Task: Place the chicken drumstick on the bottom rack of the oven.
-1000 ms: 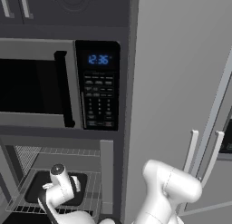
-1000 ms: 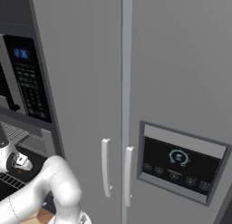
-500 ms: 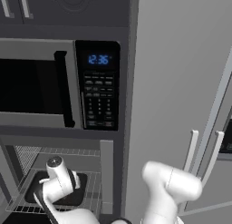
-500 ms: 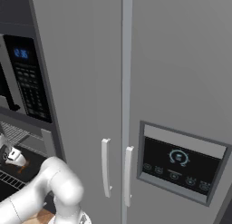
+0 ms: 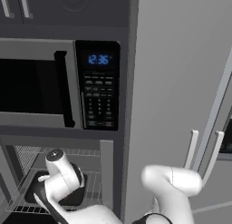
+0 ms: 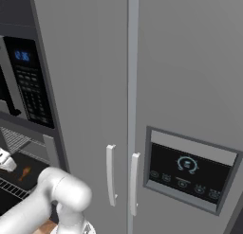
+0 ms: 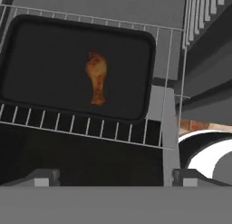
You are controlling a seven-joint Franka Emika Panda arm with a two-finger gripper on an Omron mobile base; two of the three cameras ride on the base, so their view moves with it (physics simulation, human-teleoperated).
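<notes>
The chicken drumstick (image 7: 96,78) lies on the dark tray (image 7: 41,69) that rests on the bottom rack (image 7: 113,130) of the oven (image 5: 107,164), its thin bone end pointing toward the hand. My gripper (image 7: 115,178) hovers above and in front of the tray, open, with nothing between its fingertips (image 7: 43,177). In the right base view the drumstick (image 6: 24,173) shows as a small orange shape on the tray, just right of the hand. In the left base view the wrist (image 5: 59,171) hangs in front of the oven cavity.
A black microwave (image 5: 45,89) with a blue clock sits directly above the oven. Tall grey fridge doors (image 6: 166,86) with handles (image 6: 110,181) and a dispenser panel (image 6: 190,169) stand to the right. A white part of my own body shows lower right of the rack.
The jaws have spread wider and the hand has lifted up from the tray. The drumstick stays lying on the tray.
</notes>
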